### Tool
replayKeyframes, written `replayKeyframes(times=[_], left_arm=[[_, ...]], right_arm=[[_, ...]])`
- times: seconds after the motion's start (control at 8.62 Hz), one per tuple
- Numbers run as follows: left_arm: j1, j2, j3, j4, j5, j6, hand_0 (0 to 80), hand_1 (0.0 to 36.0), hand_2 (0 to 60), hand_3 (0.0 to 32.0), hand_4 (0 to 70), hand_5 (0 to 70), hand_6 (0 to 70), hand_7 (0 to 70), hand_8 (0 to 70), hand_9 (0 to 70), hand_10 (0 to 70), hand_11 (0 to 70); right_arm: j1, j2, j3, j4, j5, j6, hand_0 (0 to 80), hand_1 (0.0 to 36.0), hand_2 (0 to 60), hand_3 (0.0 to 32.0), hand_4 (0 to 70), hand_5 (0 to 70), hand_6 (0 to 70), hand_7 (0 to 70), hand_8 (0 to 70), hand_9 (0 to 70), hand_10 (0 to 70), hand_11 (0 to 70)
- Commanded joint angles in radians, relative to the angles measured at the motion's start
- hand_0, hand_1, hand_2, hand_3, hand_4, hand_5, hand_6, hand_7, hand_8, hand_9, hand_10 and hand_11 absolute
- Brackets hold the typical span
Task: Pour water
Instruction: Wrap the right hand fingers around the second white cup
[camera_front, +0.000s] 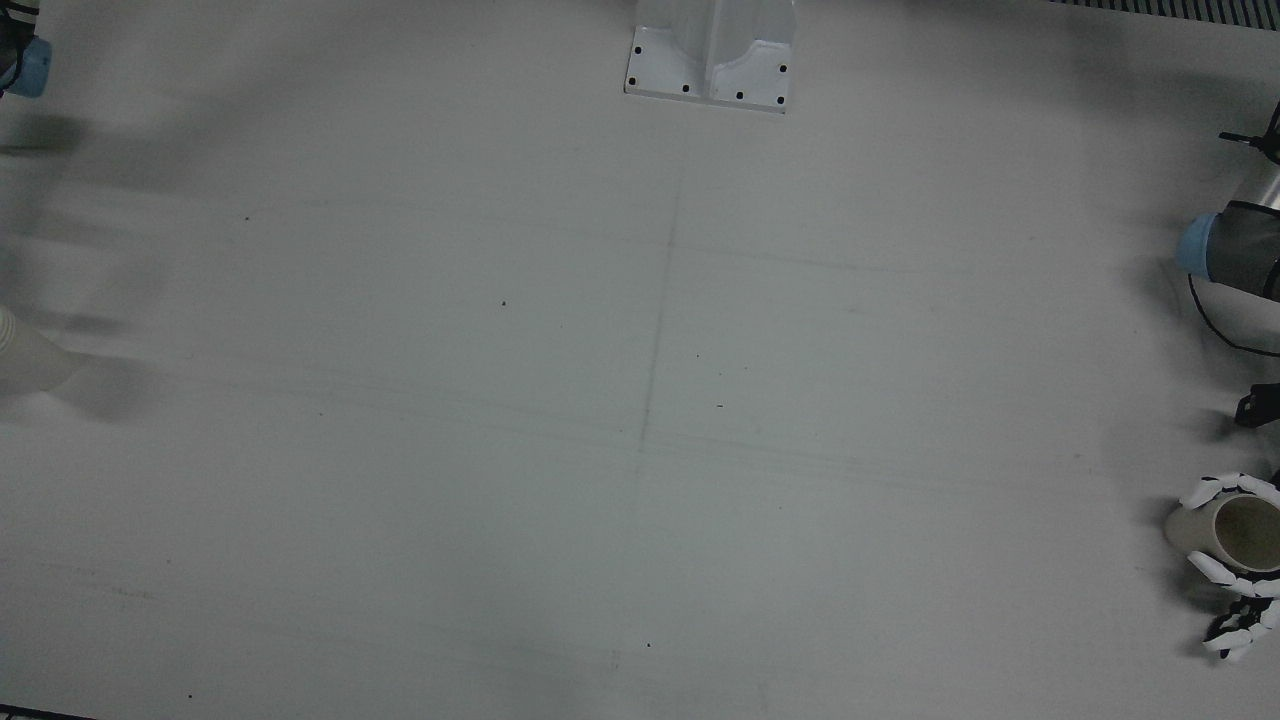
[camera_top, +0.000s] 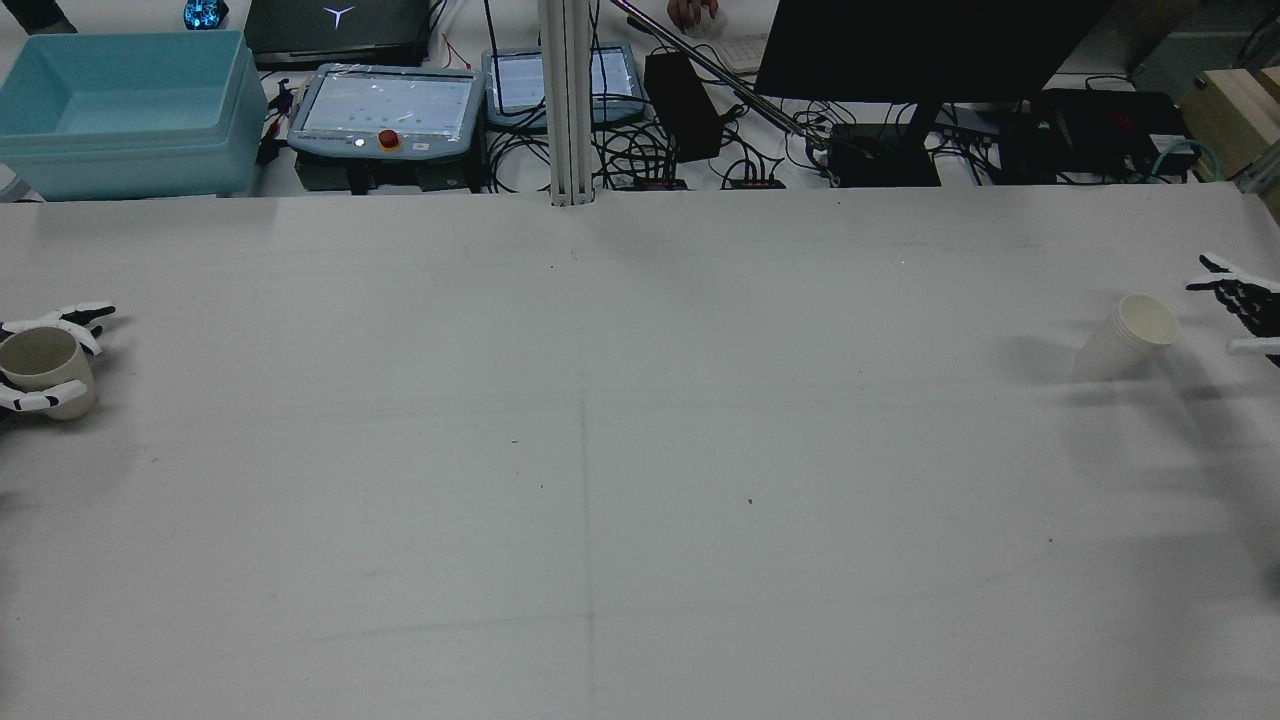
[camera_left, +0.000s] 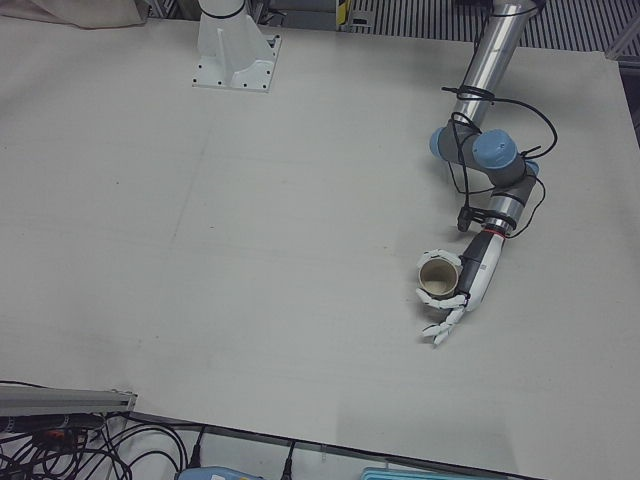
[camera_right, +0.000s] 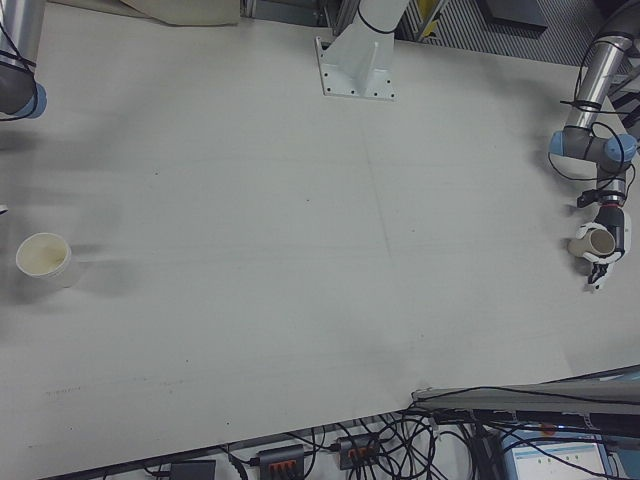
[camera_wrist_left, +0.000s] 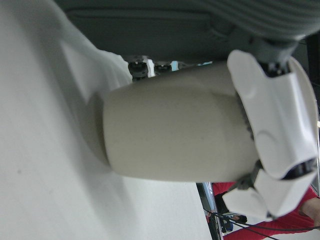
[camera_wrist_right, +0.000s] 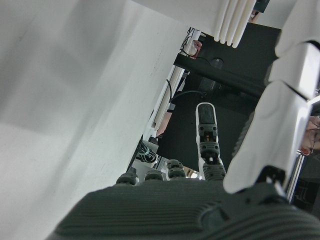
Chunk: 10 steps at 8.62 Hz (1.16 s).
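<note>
Gripping a plain beige cup (camera_left: 438, 279), left hand (camera_left: 470, 290) shows no labels.

A robotics lab; teach pendants (camera_top: 385, 110), cable tangles (camera_top: 640, 150), a monitor (camera_top: 925, 45) behind the table (camera_top: 640, 450).

No words, numbers or brand names can be read in any view. The dark laptop lid (camera_top: 335, 25) behind the table bears a pale Y-shaped emblem. The screens of the two teach pendants (camera_top: 388, 104) are too blurred to read.
</note>
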Motion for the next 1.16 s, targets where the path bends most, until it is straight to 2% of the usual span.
replayKeyframes(times=[0.0,0.46,0.7,1.04], left_arm=[[0.000,-0.009,-0.014,0.000,0.000,-0.002,53.1,35.8,60.0,0.0,70.0,70.0,13.8,20.4,7.5,10.0,8.6,13.2],[-0.006,0.006,-0.090,0.004,-0.002,-0.011,54.5,36.0,60.0,0.0,70.0,70.0,11.8,20.7,7.2,10.2,8.3,13.1],[-0.005,0.006,-0.098,0.006,-0.002,-0.011,55.0,36.0,60.0,0.0,70.0,70.0,11.5,20.6,7.0,9.9,8.1,12.8],[-0.006,0.011,-0.095,-0.004,-0.005,-0.011,54.8,36.0,60.0,0.0,70.0,70.0,11.7,20.6,6.9,9.9,8.0,12.5]], right_arm=[[-0.015,0.007,-0.002,-0.004,0.000,-0.010,49.0,13.6,3.1,1.4,3.2,24.5,1.6,9.7,0.0,0.5,0.0,0.0],[-0.036,0.009,-0.002,-0.004,0.025,-0.028,49.0,13.5,3.2,1.4,3.3,24.5,1.6,9.8,0.0,0.5,0.0,0.0],[-0.096,0.010,0.005,-0.004,0.063,-0.040,49.2,14.1,4.6,1.0,4.8,24.8,2.1,10.5,0.0,0.7,0.0,0.0],[-0.138,0.024,0.014,-0.006,0.072,-0.065,50.7,15.9,6.7,2.0,6.4,25.4,2.7,11.7,0.0,0.9,0.0,0.0]])
